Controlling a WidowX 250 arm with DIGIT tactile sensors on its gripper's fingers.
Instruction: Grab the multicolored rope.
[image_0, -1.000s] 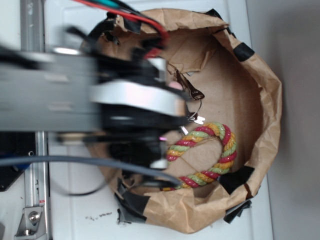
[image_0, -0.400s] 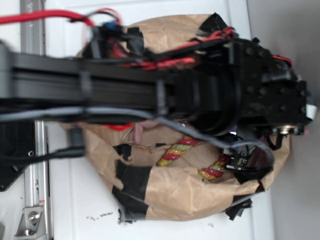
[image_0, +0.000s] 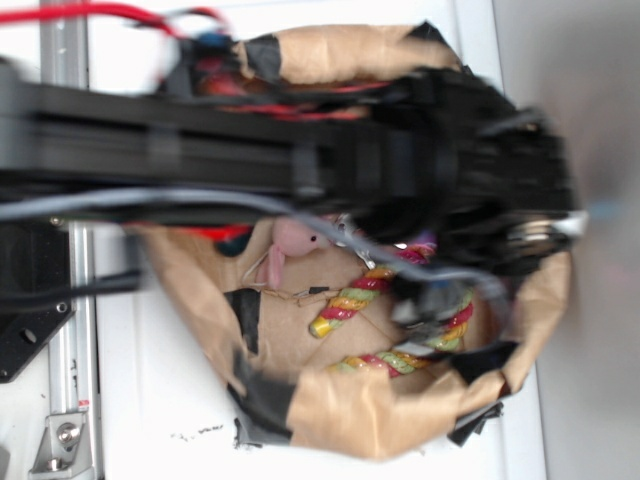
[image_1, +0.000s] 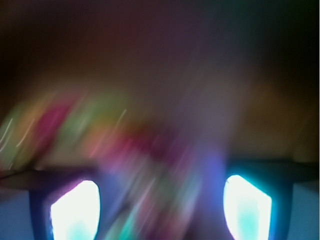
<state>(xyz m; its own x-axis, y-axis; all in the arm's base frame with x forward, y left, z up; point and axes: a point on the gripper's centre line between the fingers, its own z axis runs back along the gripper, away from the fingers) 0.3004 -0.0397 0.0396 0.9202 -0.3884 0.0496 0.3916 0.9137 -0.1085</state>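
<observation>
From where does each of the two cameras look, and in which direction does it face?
Exterior: sits above, facing down into the brown paper bag; the black arm crosses the frame, hiding the gripper.
Wrist: sits on the arm, facing the gripper's way; very blurred, with two bright patches at the bottom edge.
Shared: the multicolored rope, only red-green smears in the wrist view.

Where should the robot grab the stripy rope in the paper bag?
Probably the free end of the multicolored rope, coming from above through the paper bag's open top. That end lies clear on the floor of the bag, beside the pink plush mouse; the arm hides the bend.
</observation>
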